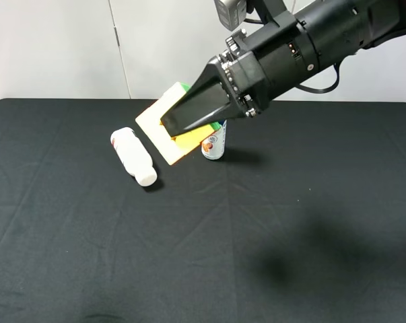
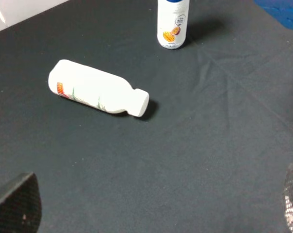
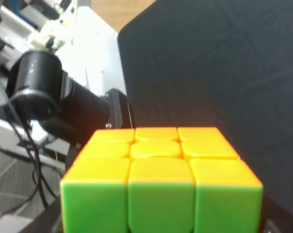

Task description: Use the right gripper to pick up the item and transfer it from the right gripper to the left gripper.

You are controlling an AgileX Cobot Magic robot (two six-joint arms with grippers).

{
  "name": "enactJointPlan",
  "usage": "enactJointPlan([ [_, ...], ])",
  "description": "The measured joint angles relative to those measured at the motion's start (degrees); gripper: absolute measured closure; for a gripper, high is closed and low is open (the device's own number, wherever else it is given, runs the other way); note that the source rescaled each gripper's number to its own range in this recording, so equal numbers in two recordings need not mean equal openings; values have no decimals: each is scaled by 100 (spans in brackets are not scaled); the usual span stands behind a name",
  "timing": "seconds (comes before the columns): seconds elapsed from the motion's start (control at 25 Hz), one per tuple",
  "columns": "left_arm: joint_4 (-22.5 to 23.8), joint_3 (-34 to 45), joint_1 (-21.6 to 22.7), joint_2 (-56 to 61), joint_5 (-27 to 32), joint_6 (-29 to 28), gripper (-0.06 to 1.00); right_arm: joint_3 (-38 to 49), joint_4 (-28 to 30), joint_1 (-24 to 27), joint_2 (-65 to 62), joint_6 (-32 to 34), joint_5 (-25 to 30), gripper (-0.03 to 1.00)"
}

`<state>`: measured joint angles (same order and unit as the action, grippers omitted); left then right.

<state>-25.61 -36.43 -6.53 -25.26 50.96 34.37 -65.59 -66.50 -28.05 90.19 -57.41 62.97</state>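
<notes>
Right hand (image 1: pixel 170 125) clamped on the cube (image 1: pixel 155 129), held clear above the worktop (image 1: pixel 290 235) at upper centre of the overhead frame; beyond it a white bottle (image 1: pixel 133 156) lies on its side and a small bottle (image 1: pixel 213 142) stands. Left hand (image 2: pixel 153 208) spread wide and empty, outside the overhead frame. Pick-up judged done, handover pending: next, the left hand must meet the cube's free faces and close before the right releases.
</notes>
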Motion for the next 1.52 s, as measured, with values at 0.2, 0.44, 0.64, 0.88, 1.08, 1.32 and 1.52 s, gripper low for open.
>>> enactJointPlan([
  [0.2,119,-321,-308,-335,-12,7,-1,0,-18,0,0,105,-27,97],
  [0.44,602,-808,-960,-1073,-49,-82,-1,0,-18,0,0,126,-48,97],
  [0.64,1021,-1118,-1812,-1899,-211,-266,-1,0,-18,0,0,206,-146,97],
  [0.88,1444,-1385,-2453,-2522,-517,-529,-1,0,0,0,0,371,-179,97],
  [1.08,1922,-1385,-3078,-2845,-799,-1091,-1,0,56,0,0,682,-338,97],
  [1.32,2886,-1385,-3935,-3176,-925,-1986,0,0,62,0,0,866,-458,97],
  [1.52,4051,-1385,-4696,-3532,-952,-3027,0,0,73,0,0,917,-458,97],
])
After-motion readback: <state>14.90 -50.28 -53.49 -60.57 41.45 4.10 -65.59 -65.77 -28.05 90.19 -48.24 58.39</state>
